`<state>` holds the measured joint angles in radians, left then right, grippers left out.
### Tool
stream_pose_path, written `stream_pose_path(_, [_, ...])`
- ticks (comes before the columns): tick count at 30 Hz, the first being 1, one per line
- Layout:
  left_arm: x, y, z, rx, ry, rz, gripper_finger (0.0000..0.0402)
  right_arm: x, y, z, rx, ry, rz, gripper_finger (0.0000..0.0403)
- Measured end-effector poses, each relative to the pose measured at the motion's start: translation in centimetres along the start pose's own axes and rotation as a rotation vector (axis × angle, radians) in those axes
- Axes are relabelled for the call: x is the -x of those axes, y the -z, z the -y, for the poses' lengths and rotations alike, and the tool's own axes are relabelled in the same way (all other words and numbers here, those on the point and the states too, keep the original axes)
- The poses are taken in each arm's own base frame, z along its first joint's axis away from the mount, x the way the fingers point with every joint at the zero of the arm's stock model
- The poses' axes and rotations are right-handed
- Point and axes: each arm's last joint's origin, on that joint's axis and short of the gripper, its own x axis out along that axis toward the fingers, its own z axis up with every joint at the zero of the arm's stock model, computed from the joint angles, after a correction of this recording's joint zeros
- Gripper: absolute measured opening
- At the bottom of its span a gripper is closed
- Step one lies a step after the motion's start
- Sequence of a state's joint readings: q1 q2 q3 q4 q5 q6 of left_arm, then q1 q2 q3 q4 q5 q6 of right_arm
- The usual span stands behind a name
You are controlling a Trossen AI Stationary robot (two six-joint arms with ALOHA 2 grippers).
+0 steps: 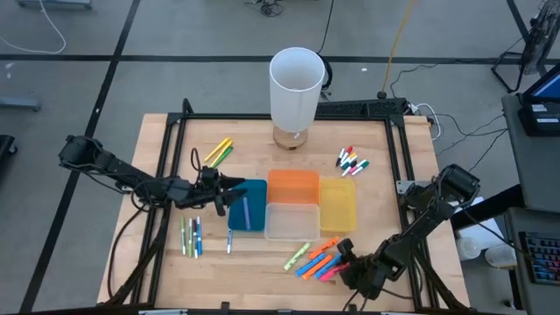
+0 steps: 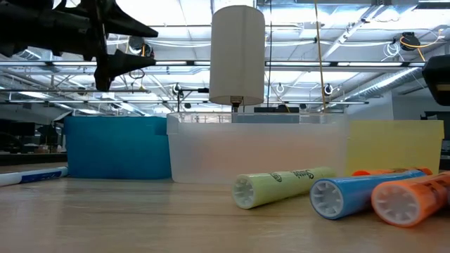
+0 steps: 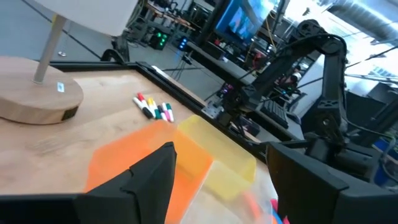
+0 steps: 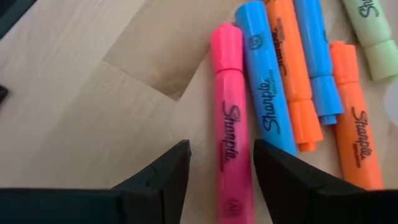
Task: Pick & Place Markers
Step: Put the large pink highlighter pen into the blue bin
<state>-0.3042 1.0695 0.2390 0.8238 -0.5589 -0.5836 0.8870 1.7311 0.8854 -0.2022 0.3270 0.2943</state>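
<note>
Right gripper [image 4: 216, 165] hangs low at the table's [image 1: 157, 149] front edge, jaws parted, straddling the pink marker [image 4: 231, 130] in the highlighter cluster [image 1: 319, 258]. Left gripper [image 1: 229, 194] hovers wide open and empty over the blue bin [image 1: 255, 194]. More markers [image 1: 191, 234] lie front-left.

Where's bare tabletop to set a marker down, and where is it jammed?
Free: the strip between the lamp and the orange bin; the front left corner, left of the slim pens. Crowded: the front right, where highlighters lie fanned by the right end effector; the centre, filled by four bins.
</note>
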Motion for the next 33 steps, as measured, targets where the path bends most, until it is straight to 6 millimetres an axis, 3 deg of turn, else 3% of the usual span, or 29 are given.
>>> stream_pose_path(6, [0.0, 0.3, 0.0, -0.010, -0.017, -0.006, 0.0255, -0.1, 0.2, 0.1, -0.030, -0.033, -0.035, 0.0132])
stream_pose_path(12, [-0.6, 1.6, -0.6, 0.042, -0.070, -0.053, 0.0255, -0.1, 0.4, 0.0, -0.030, -0.051, -0.060, 0.0049])
stream_pose_path(19, [-1.3, 2.3, -1.4, 0.070, -0.114, -0.064, 0.0255, 1.3, -0.1, 0.2, -0.051, -0.116, -0.017, 0.0046])
stream_pose_path(28, [-1.6, 0.9, -0.1, -0.014, 0.040, 0.016, 0.0255, 7.1, -3.7, 0.8, -0.058, -0.135, 0.399, 0.0046])
stream_pose_path(33, [-2.1, 0.6, 2.1, -0.109, 0.184, -0.007, 0.0255, 7.9, -4.8, 1.9, 0.040, 0.040, 0.568, 0.0046])
